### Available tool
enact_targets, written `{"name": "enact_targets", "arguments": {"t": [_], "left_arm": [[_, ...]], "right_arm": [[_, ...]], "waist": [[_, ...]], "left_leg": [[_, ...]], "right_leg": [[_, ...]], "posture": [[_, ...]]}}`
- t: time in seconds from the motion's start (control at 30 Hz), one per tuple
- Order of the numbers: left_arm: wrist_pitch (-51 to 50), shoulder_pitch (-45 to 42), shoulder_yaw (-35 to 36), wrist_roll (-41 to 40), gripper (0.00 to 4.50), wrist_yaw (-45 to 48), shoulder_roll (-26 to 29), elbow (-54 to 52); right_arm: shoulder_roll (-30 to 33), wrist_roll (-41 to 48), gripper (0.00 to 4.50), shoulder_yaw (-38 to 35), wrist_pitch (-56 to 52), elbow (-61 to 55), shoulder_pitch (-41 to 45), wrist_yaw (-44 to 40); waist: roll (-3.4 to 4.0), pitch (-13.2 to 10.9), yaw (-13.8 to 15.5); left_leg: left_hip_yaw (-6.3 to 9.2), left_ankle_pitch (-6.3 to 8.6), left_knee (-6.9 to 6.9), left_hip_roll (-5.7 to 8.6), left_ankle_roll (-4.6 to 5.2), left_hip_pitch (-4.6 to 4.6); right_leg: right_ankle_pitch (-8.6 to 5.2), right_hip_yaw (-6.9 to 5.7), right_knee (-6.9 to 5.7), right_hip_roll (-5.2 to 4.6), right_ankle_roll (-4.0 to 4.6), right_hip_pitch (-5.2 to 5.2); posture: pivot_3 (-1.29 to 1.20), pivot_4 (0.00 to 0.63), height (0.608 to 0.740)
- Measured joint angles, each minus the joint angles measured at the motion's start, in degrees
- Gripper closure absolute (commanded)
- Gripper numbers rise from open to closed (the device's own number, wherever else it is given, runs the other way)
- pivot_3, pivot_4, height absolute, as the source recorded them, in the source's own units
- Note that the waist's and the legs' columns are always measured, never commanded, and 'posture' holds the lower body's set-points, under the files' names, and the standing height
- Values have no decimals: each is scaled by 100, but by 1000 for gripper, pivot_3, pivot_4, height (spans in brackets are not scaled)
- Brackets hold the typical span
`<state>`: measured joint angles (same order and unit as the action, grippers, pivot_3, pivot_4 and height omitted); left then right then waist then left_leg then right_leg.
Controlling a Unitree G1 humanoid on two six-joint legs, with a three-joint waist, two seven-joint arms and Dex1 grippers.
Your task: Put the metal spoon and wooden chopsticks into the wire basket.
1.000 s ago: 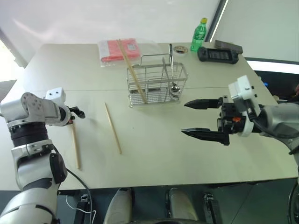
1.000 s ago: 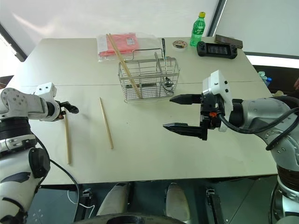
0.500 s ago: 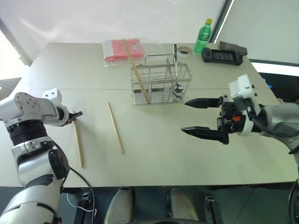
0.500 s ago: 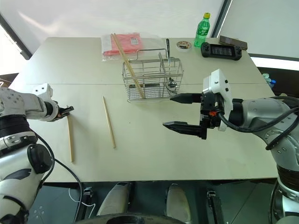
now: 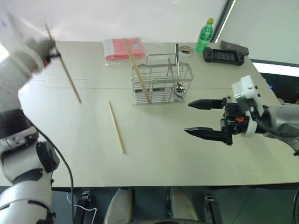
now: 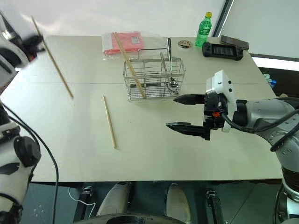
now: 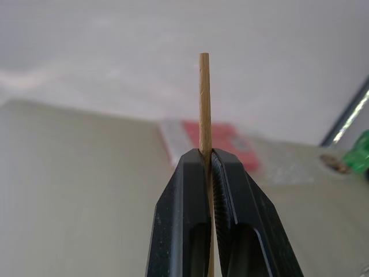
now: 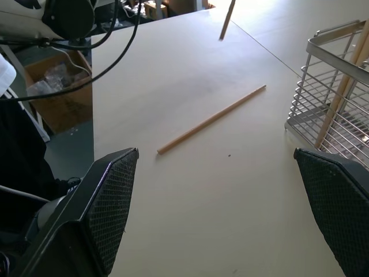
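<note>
While left gripper (image 7: pixel 209 158) pinches one chopstick (image 5: pixel 64 70) clear above the table (image 5: pixel 154 154), a second chopstick (image 5: pixel 116 127) lies flat mid-table. Basket (image 5: pixel 161 84) stands behind, holding two leaning chopsticks (image 5: pixel 136 71) and the spoon (image 5: pixel 177 70). Right gripper (image 5: pixel 205 118) hovers beside it, fingers spread, empty.

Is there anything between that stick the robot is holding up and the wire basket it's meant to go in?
Nothing visible. The chopstick in the left gripper hangs above bare table, and the wire basket stands open-topped, two chopsticks leaning inside.
</note>
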<state>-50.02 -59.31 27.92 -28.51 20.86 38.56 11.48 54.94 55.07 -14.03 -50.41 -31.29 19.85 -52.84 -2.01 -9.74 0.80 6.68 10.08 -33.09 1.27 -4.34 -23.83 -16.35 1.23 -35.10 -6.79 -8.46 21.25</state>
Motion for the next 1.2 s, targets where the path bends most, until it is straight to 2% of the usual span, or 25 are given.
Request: {"name": "enact_targets", "arguments": {"t": [0.17, 0.33, 0.67, 0.87, 1.03, 1.07, 1.13, 1.2], "left_arm": [[690, -977, -241, -243, 4465, 496, -295, 306], [1240, -1581, -601, -233, 4465, 662, -861, 964], [2169, -1422, -1393, 89, 4465, 1186, -1567, 1463], [2190, -1051, -1583, 110, 4465, 1207, -1847, 1330], [2156, -777, -1602, 103, 4465, 1178, -1874, 942], [2130, -697, -1601, 98, 3770, 1168, -1876, 869], [2033, -591, -1598, 75, 2961, 1140, -1887, 799], [1939, -540, -1589, 32, 1914, 1114, -1895, 747]], "right_arm": [[-19, 31, 0, -60, 2, -88, -195, 194], [-103, 100, 0, -159, 11, -311, -429, 435], [-170, 346, 0, -529, 23, -575, -744, 902], [-169, 461, 0, -583, 23, -640, -859, 1080], [-158, 485, 0, -647, 24, -656, -861, 1118], [-154, 486, 0, -656, 25, -656, -844, 1129], [-149, 481, 0, -658, 34, -649, -819, 1143], [-149, 466, 0, -656, 63, -608, -761, 1168]], "waist": [[1, 0, -22], [-1, -2, -25], [-2, -2, -48], [-2, -2, -53], [-2, -2, -51], [-2, -2, -50], [-2, -2, -45], [-2, -2, -42]], "left_leg": [[-1, -1, -2, -1, 3, 2], [0, -2, -4, -1, 3, 3], [0, -2, -4, -1, 5, 3], [0, -2, -4, -1, 5, 2], [1, -2, -5, -1, 5, 3], [1, -2, -5, -1, 5, 3], [1, -2, -8, -1, 5, 4], [1, -2, -9, -1, 5, 3]], "right_leg": [[7, -1, -8, 2, -15, 2], [11, -2, -9, 2, -24, -1], [12, -2, -12, 3, -25, 0], [12, -2, -12, 3, -25, 1], [12, -2, -13, 4, -25, -1], [12, -2, -13, 4, -25, -1], [12, -2, -12, 4, -25, -3], [12, -2, -12, 4, -25, -3]], "posture": [[0, 150, 721], [0, 150, 721], [0, 150, 721], [0, 150, 721], [0, 150, 721], [0, 150, 721], [0, 150, 721], [0, 150, 721]]}}
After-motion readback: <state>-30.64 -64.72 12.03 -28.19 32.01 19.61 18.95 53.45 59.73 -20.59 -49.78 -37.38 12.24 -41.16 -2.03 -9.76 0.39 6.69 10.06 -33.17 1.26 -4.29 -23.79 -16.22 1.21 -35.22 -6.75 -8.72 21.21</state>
